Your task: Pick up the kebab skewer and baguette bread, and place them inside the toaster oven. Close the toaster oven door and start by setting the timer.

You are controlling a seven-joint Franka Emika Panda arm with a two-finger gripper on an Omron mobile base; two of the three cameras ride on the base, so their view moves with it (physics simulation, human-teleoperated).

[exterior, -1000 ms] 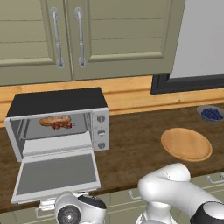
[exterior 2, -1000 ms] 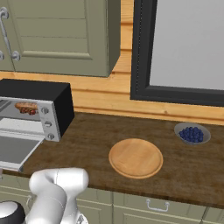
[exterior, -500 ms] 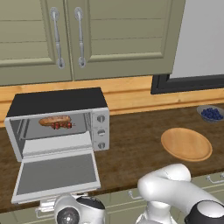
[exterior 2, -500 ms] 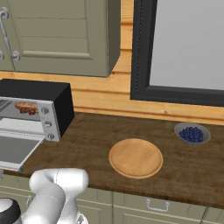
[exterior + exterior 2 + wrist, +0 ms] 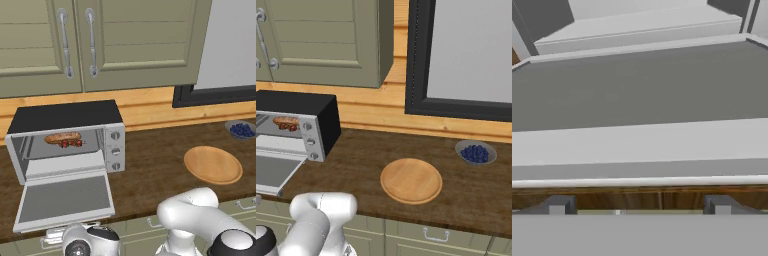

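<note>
Inside the boxy silver-grey toaster oven [image 5: 67, 145] with its black top, one small golden-brown baguette loaf [image 5: 62, 137] and one short kebab skewer of dark red chunks [image 5: 71, 143] lie together on the rack, the skewer just in front of the bread. Both have their long axes running side to side, parallel to the oven's front opening. In the right base view they show as a tan strip [image 5: 285, 120] with red bits [image 5: 288, 127] below it, just behind the opening. The silver-framed glass door [image 5: 64, 201] hangs fully down and lies nearly flat, its free edge with the thin bar handle reaching out to the front edge of the dark wooden worktop [image 5: 150, 170]. Three round knobs sit in a column on the oven's right-hand panel.

The claw [image 5: 639, 204] sits low in front of the door, its two dark fingertips [image 5: 558, 205] spread wide and empty, level with the handle edge; the hand view looks across the glass into the oven cavity.

To the oven's right the worktop holds one round wooden board [image 5: 213, 165] and, further back, one small bowl of blueberries [image 5: 241, 129]. Two green cabinet doors with metal handles [image 5: 92, 42] hang above the oven.
</note>
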